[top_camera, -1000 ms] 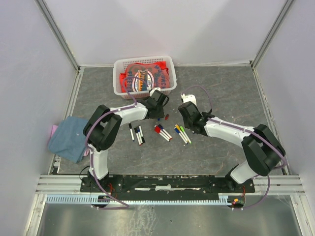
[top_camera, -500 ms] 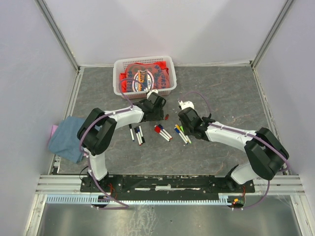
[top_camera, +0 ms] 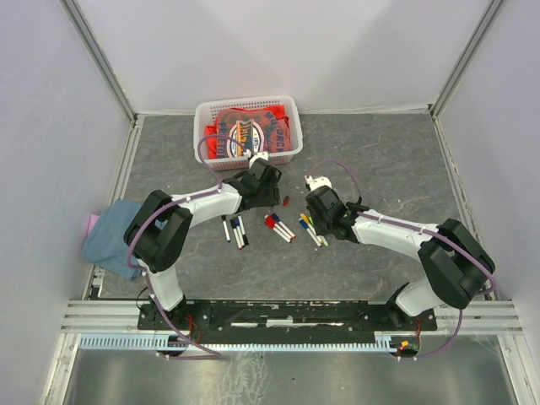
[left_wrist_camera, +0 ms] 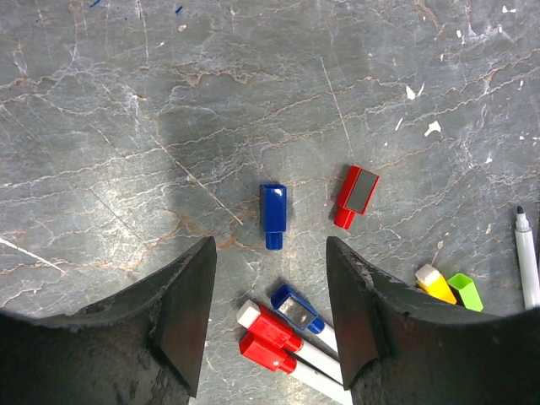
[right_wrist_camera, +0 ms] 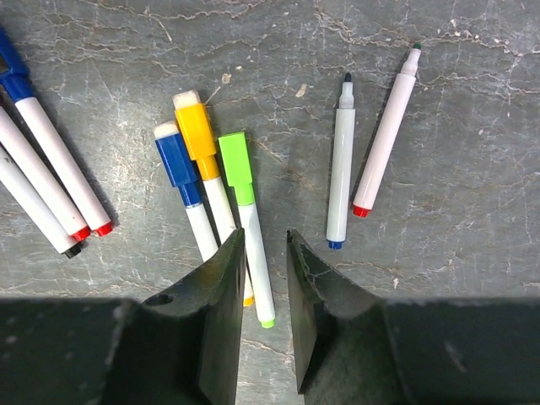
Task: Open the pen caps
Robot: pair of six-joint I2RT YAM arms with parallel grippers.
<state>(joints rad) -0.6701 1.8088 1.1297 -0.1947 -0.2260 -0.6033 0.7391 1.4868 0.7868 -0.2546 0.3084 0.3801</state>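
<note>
In the left wrist view my left gripper [left_wrist_camera: 268, 278] hangs open over the table, nothing between its fingers. Just beyond its tips lie a loose blue cap [left_wrist_camera: 273, 216] and a loose red cap [left_wrist_camera: 356, 195]. Under it lie capped pens, one blue [left_wrist_camera: 297, 309] and two red [left_wrist_camera: 270, 331]. My right gripper [right_wrist_camera: 266, 245] holds its jaws a narrow gap apart, gripping nothing. Beneath it lies a green-capped pen [right_wrist_camera: 250, 221], beside yellow [right_wrist_camera: 202, 143] and blue [right_wrist_camera: 179, 169] ones. Two uncapped pens [right_wrist_camera: 341, 173] lie to its right. From above, both grippers [top_camera: 266, 191] [top_camera: 325, 216] hover over the pens.
A white basket [top_camera: 202, 135] with a red bag inside stands behind the left gripper. A blue cloth [top_camera: 114, 236] lies at the table's left edge. More pens [top_camera: 234, 229] lie near the left arm. Grey walls close in on both sides.
The left gripper's jaws have opened wider and its arm has swung slightly left. The right gripper has shifted a little nearer, over the green and yellow pens.
</note>
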